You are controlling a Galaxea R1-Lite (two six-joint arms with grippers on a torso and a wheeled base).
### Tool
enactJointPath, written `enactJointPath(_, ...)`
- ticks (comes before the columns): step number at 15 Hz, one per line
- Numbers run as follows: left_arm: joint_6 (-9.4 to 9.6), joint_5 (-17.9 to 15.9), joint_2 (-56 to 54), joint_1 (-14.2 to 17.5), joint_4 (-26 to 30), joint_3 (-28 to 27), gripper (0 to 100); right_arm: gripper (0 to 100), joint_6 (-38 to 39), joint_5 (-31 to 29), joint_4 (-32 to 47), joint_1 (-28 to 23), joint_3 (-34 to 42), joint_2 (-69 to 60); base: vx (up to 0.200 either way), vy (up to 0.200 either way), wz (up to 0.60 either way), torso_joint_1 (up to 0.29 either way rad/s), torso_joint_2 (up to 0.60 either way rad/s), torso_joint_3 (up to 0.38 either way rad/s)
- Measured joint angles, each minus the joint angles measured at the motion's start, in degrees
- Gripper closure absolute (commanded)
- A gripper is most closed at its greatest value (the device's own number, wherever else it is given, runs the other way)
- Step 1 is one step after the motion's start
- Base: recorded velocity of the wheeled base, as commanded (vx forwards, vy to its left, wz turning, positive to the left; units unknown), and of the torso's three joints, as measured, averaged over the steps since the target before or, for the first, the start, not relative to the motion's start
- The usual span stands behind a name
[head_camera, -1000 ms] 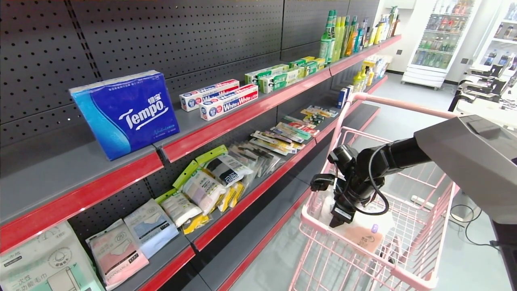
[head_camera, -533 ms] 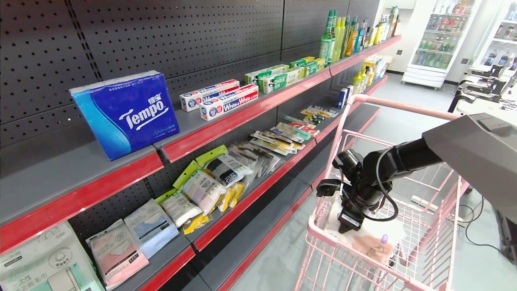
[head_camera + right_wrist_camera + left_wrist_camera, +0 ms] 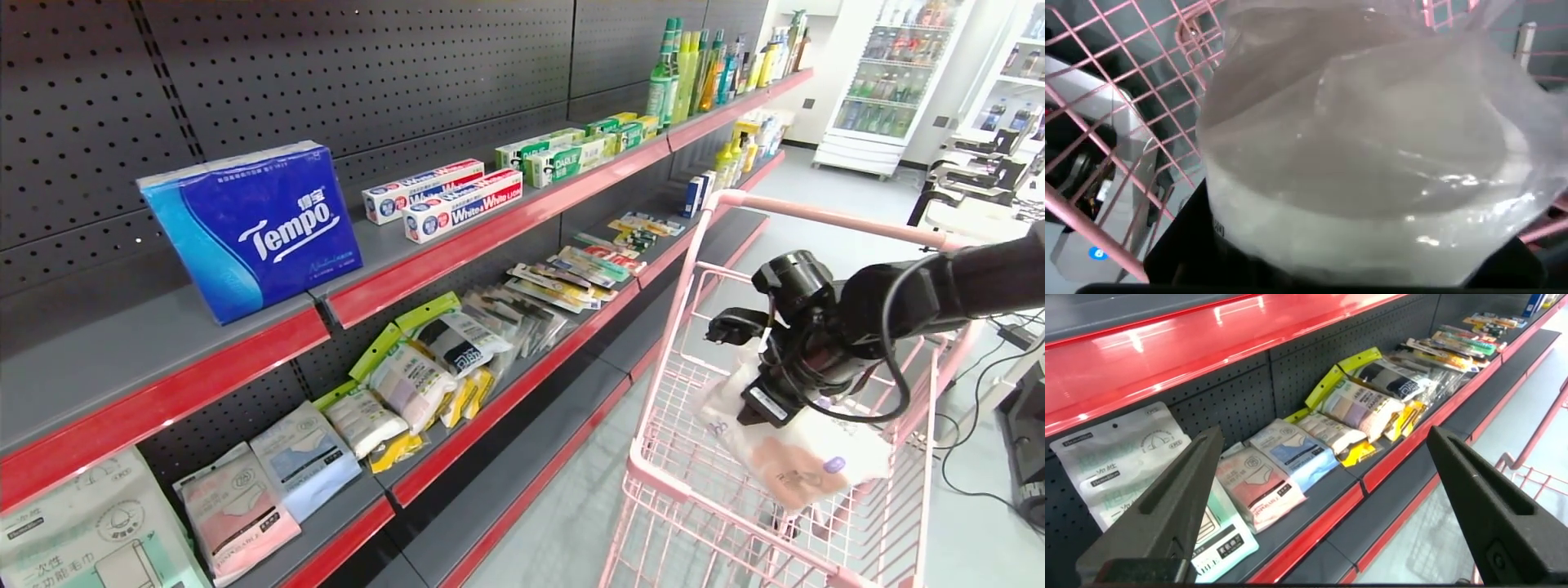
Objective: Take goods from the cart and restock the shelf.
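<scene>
The right pincer (image 3: 761,406) is above the pink cart (image 3: 692,495), pinching the top of a soft pack in clear plastic wrap (image 3: 796,457). The pack is white with a pinkish panel and a small purple mark. It hangs tilted from the pincer over the basket, inside the line of the rim, between the handle bar and the opposite end of the cart. In the right wrist view the pack (image 3: 1372,147) sits close against the camera, its film wrinkled and glossy, with the pink wire of the cart (image 3: 1118,106) behind it. No part of the pack can be seen touching the wire.

The left pincer (image 3: 1323,434) is spread wide, and its two dark fingers (image 3: 1167,510) hold nothing. It faces the lower shelf (image 3: 1404,461), where flat packets (image 3: 1290,461) lie in a row close to the red front edge.

On the upper shelf (image 3: 490,233) a blue tissue pack (image 3: 253,229) stands upright near the front edge towards the shelf's left end. Two long toothpaste boxes (image 3: 461,200) lie side by side farther along, followed by green-and-white boxes (image 3: 571,151) and tall green bottles (image 3: 682,73). Grey shelf board lies bare to the left of the tissue pack. On the shelf below, packets (image 3: 408,380) overlap one another, with a green hanger card sticking up among them. Flat carded goods (image 3: 563,278) lie farther down that shelf.
</scene>
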Motion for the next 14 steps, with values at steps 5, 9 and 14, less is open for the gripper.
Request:
enactJointPath(5, -0.02, 0.0, 0.0, 0.0, 0.0, 0.0, 0, 100, 5.3, -4.7, -6.0, -1.5, 3.8, -15.0, 0.0, 0.0, 0.0, 0.0, 0.0, 0.0)
enactJointPath(9, 0.0, 0.0, 0.0, 0.0, 0.0, 0.0, 0, 100, 7.5, -5.0, -10.2, -3.2, 7.5, -29.9, 0.0, 0.0, 0.0, 0.0, 0.0, 0.0)
enactJointPath(14, 0.0, 0.0, 0.0, 0.0, 0.0, 0.0, 0, 100, 6.2, -4.2, -17.9, -7.8, 22.7, -52.0, 0.0, 0.0, 0.0, 0.0, 0.0, 0.0)
